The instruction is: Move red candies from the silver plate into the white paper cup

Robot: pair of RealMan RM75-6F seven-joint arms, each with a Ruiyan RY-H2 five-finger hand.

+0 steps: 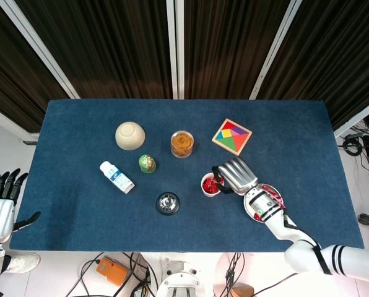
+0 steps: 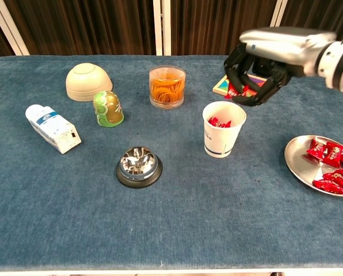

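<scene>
Now the right hand (image 2: 258, 72) hangs palm-down over the white paper cup (image 2: 223, 129), fingers (image 2: 236, 66) curled around a red candy (image 2: 236, 89).

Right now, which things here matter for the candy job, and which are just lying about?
In play: right hand holding a red candy, white paper cup, silver plate.

Lying about: bowl, rubber band jar, tangram puzzle, service bell, green figurine, white bottle.

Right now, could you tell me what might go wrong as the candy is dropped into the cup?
The right hand holds a red candy above the white paper cup, toward its far rim; released there, it may fall outside. The fingers hang close over the light cup and, if lowered, could tip it.
</scene>
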